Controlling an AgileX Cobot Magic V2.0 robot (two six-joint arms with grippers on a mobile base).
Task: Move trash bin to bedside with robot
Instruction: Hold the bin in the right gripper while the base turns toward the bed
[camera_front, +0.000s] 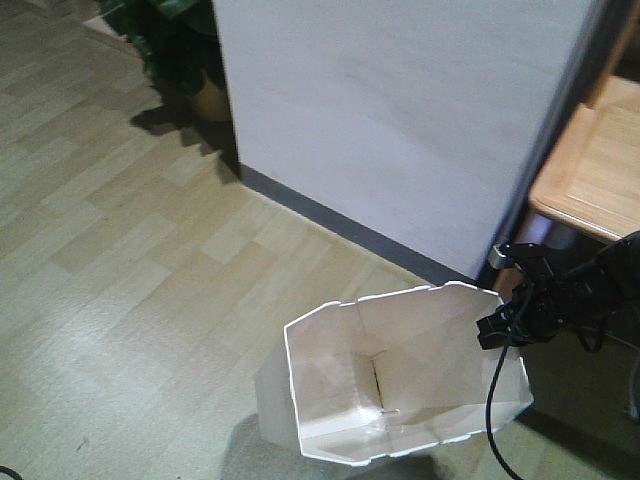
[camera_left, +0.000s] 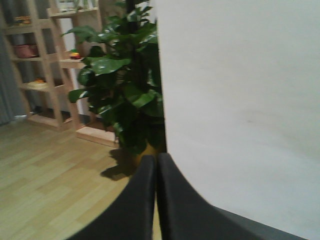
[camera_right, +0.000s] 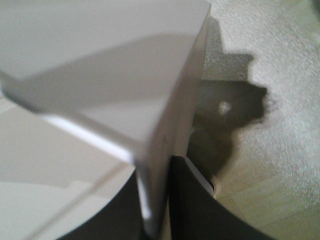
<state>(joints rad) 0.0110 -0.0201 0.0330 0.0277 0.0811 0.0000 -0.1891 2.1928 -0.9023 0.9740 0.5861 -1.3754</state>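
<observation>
Two tools, two states: your right tool (camera_front: 503, 322) grips the trash bin (camera_front: 400, 390) by its right rim, the thin side pinched between its fingers (camera_right: 196, 216). Your left tool (camera_left: 156, 200) is closed tight on nothing, facing a potted plant (camera_left: 120, 85). The bin stands mouth-up near the white wall (camera_front: 400, 120) and the desk (camera_front: 590, 170).

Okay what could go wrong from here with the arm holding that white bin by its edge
The fingers of the right gripper pinch only a thin wall of the trash bin at its rim; it may flex or slip free. The white wall and wooden desk stand close, so a swing could bump them. The black cable hanging beside it might snag.
</observation>
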